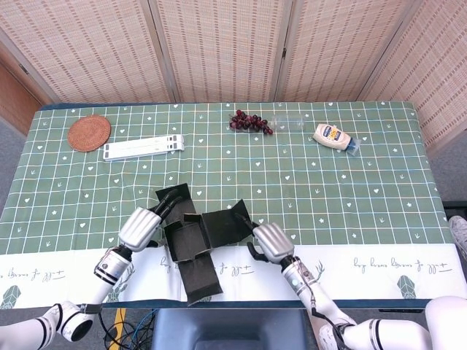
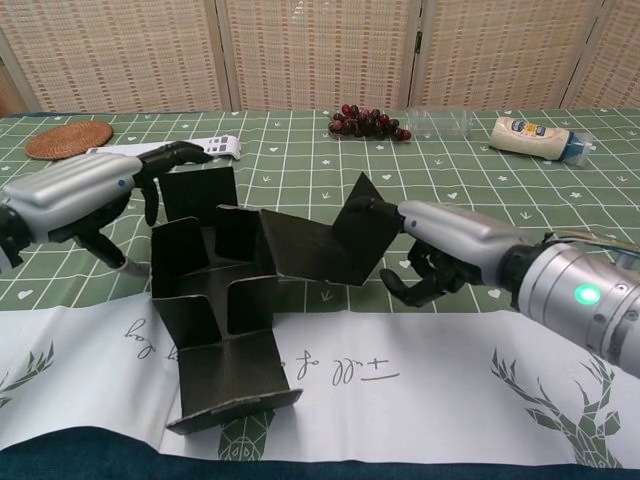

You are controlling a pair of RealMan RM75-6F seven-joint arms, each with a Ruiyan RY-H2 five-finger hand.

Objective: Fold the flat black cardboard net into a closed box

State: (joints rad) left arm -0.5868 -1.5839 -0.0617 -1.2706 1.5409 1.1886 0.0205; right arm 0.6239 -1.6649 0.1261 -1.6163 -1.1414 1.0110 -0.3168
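The black cardboard net [image 1: 195,243] [image 2: 232,290] lies near the table's front edge, partly folded, with low walls standing around its middle panel. Its front panel reaches down over the white table runner. My left hand [image 1: 139,228] [image 2: 75,190] is at the net's back left; its dark fingers [image 2: 180,152] hover just above the upright back flap. My right hand [image 1: 271,240] [image 2: 455,240] is on the net's right side. It holds the raised right flap [image 2: 345,240] at its outer edge with an outstretched finger, the other fingers curled underneath.
A woven coaster [image 1: 89,133] and a white flat stand [image 1: 143,147] lie at the back left. Dark grapes [image 1: 249,122], a clear plastic bottle [image 2: 440,122] and a mayonnaise bottle [image 1: 334,136] lie at the back right. The green checked cloth [image 1: 328,189] covers the table.
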